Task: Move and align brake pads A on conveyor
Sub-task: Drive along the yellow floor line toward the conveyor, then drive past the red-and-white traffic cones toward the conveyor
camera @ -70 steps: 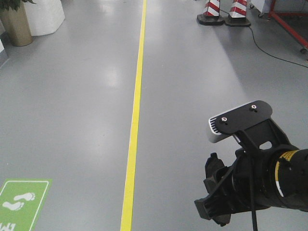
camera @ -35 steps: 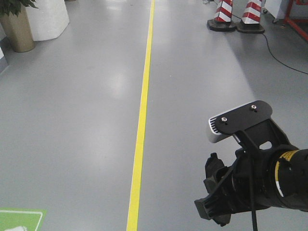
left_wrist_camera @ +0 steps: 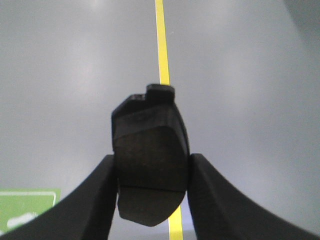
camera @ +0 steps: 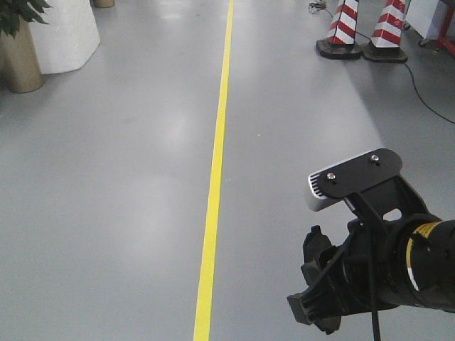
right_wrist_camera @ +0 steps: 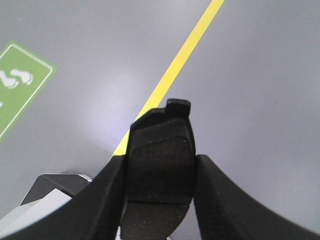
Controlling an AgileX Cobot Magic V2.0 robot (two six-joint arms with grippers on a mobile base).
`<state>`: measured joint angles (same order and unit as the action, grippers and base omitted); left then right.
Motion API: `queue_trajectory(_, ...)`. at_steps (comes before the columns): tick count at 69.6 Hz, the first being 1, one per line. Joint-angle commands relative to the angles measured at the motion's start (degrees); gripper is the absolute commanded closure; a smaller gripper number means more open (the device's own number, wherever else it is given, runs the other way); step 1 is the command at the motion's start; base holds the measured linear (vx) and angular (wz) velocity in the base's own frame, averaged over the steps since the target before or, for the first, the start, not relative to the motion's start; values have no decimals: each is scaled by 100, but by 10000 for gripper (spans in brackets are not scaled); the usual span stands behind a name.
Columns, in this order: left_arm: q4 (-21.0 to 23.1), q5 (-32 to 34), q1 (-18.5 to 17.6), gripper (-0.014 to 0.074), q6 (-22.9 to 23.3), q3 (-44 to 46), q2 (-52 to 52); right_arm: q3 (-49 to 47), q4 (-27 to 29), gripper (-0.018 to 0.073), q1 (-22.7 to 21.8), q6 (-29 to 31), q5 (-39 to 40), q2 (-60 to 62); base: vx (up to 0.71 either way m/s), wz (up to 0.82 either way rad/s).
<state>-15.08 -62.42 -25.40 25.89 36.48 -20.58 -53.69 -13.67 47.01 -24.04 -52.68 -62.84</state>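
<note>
In the left wrist view, the two dark fingers (left_wrist_camera: pixel 95 200) of the left gripper (left_wrist_camera: pixel 150 192) are closed with nothing between them. In the right wrist view, the right gripper (right_wrist_camera: pixel 160 195) is likewise closed and empty.

Both empty grippers are above a grey floor (camera: pixel 106 177) marked by a yellow line (camera: pixel 217 170). A green footprint sign (right_wrist_camera: pixel 17 85) is seen on the floor. One arm with a wrist camera (camera: pixel 352 181) is seen in the front view; striped cones (camera: pixel 366 28) and a planter (camera: pixel 21 57) stand well ahead. The conveyor is not in view.
</note>
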Motion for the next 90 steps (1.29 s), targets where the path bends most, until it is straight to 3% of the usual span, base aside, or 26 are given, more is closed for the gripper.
queue_trajectory(1, -129, 459, -40, 603, 2, 144, -61, -157, -146, 570, -8, 5, 269, 129, 62, 0)
queue_trajectory(90, -129, 459, -40, 603, 2, 144, -61, -157, -151, 570, -8, 5, 263, 129, 68, -6)
